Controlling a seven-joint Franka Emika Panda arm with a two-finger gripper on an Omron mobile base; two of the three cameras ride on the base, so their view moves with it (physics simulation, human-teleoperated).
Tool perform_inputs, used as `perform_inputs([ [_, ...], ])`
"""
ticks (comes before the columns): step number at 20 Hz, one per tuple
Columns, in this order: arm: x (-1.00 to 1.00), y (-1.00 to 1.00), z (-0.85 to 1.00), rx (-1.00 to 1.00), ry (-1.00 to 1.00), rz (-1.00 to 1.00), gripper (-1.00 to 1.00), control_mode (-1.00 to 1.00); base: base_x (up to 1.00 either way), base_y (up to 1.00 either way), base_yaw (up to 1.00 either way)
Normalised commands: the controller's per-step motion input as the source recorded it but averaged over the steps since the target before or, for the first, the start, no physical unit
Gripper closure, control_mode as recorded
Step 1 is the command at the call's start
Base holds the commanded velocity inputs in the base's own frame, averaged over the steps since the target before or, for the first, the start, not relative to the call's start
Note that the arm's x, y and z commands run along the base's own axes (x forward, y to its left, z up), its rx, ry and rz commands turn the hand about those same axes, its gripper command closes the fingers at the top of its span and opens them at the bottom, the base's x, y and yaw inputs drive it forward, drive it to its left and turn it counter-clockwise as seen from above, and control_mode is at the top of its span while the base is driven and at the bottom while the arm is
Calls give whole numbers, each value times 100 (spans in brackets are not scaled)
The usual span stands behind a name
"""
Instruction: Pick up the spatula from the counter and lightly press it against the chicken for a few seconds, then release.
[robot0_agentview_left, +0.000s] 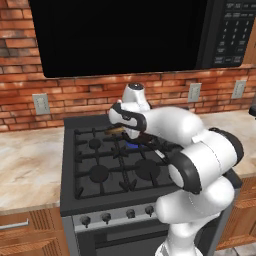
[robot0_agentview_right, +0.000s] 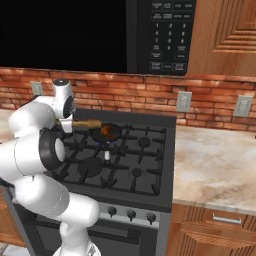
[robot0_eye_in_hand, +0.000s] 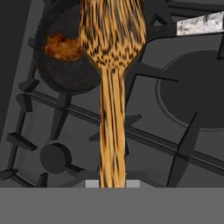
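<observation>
Spatula (robot0_eye_in_hand: 113, 65) is off the counter (robot0_agentview_left: 30, 165), its handle pinched between the jaws. Its blade hangs at the pan (robot0_eye_in_hand: 74, 81), apart from the chicken (robot0_eye_in_hand: 63, 47); pressing, holding and release appear outstanding.

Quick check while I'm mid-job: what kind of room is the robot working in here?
A home-style kitchen, rendered. The signs are a black gas stove with burner grates and front knobs, a microwave mounted above it, and a marble-look counter running along a brick wall.

Base views flank stove (robot0_agentview_left: 70, 190); hand view hovers close.
</observation>
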Motion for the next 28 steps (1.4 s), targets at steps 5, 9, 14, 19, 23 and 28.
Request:
perform_inputs([
  [5, 22, 2, -15, 0, 1, -4, 100, -100, 0, 0, 0],
  [9, 29, 2, -16, 0, 4, -3, 100, -100, 0, 0, 0],
  [14, 28, 0, -17, 0, 5, -3, 100, -100, 0, 0, 0],
  [19, 29, 0, -14, 0, 4, -3, 100, -100, 0, 0, 0],
  [23, 33, 1, -8, 0, 3, -3, 100, -100, 0, 0, 0],
  [28, 35, 1, -13, 0, 3, -2, 100, -100, 0, 0, 0],
])
